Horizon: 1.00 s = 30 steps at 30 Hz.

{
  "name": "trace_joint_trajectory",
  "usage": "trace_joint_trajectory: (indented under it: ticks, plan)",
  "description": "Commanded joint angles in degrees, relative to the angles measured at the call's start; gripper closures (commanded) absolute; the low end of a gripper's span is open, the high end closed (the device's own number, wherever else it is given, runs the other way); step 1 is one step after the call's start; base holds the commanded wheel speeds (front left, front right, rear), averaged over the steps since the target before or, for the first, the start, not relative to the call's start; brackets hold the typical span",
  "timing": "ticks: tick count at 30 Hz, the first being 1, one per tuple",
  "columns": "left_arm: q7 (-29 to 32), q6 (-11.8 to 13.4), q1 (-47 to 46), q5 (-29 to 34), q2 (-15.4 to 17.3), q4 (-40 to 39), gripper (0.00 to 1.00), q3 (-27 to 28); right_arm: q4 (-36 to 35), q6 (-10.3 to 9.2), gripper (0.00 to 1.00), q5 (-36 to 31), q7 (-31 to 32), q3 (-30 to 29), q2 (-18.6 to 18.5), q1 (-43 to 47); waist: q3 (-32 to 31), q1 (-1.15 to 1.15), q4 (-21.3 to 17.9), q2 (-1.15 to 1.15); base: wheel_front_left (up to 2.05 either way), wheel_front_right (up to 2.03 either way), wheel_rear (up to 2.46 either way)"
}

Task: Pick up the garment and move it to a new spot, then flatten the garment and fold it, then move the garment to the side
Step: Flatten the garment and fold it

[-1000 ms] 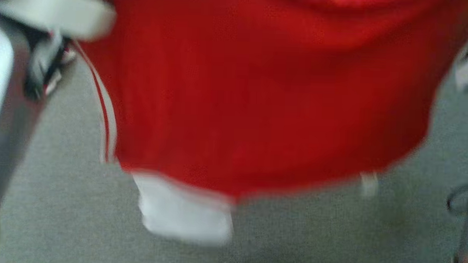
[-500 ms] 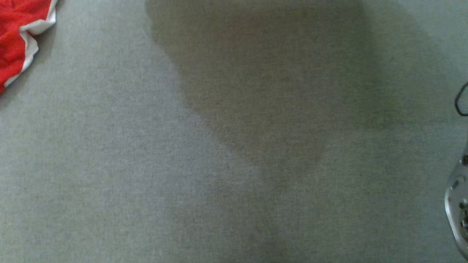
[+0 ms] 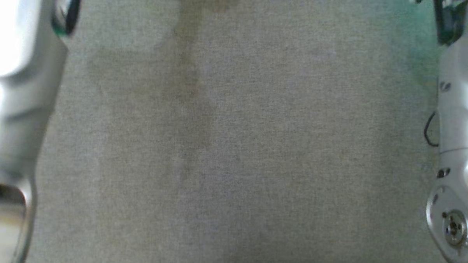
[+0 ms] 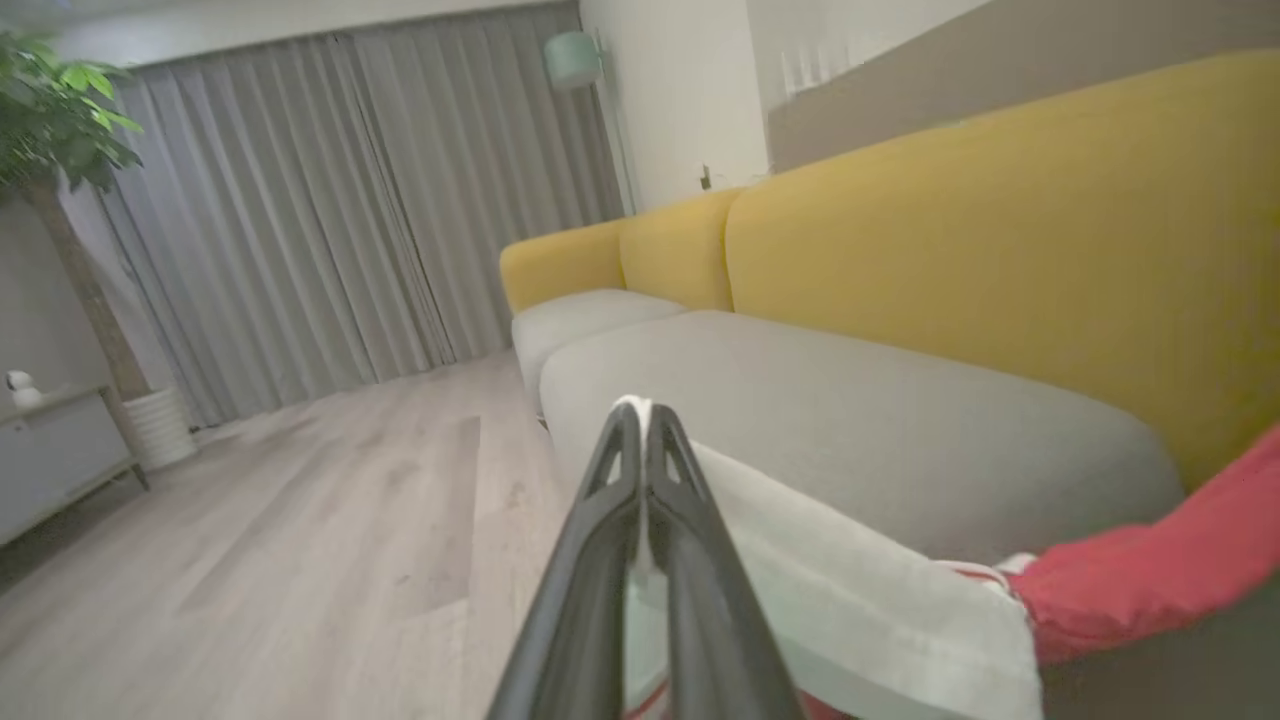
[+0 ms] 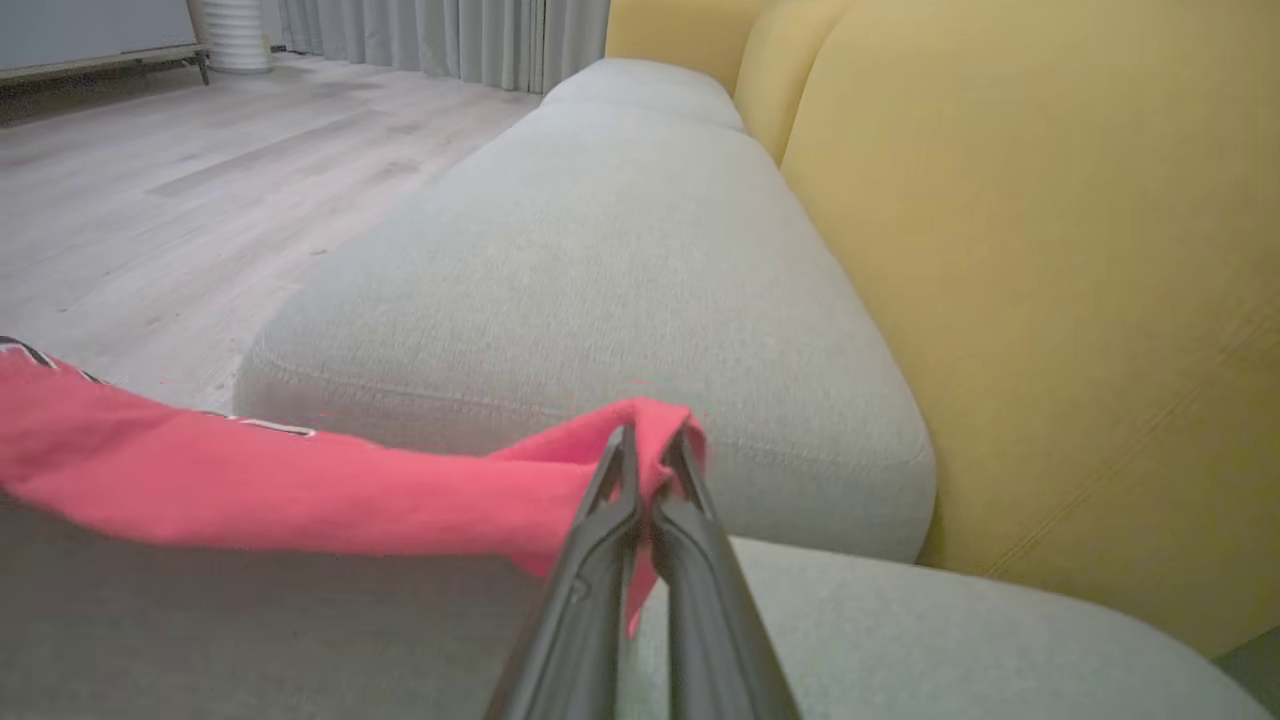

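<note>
Clamping the garment (image 5: pixel 250 490), both jaws hang, apparently above the sofa (image 5: pixel 600 250).

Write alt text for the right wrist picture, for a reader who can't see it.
The dark right claw is shut on a fold of a red garment, which stretches away to the left. Behind it lies a grey sofa seat with a yellow backrest, and a pale wooden floor shows at the upper left.
</note>
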Motion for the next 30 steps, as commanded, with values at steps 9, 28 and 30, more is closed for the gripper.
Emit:
trace_joint_trajectory:
  ticks: [9, 28, 30]
  plan:
    - [-3.0, 2.8, 13.7, -4.4, 3.0, -12.8, 1.0, 4.1, -3.5, -0.04, 1.0, 4.4, -6.9, 0.9, 1.4, 7.1, -0.7, -0.02, -0.2, 0.0, 0.0, 0.0, 0.0]
    - [-2.6, 13.7, 61.3, -9.1, 3.7, -43.5, 1.0, 6.0, -35.3, -0.04, 1.0, 19.7, 2.2, 2.3, 1.5, 49.8, -21.3, -0.02, 1.5, 0.0, 0.0, 0.0, 0.0]
    - [-1.3, 14.9, 65.4, -9.1, 4.3, -46.7, 1.0, 5.4, -40.2, -0.04, 1.0, 20.3, 4.6, 1.4, 1.5, 55.1, -23.0, -0.02, 1.9, 0.0, 0.0, 0.0, 0.0]
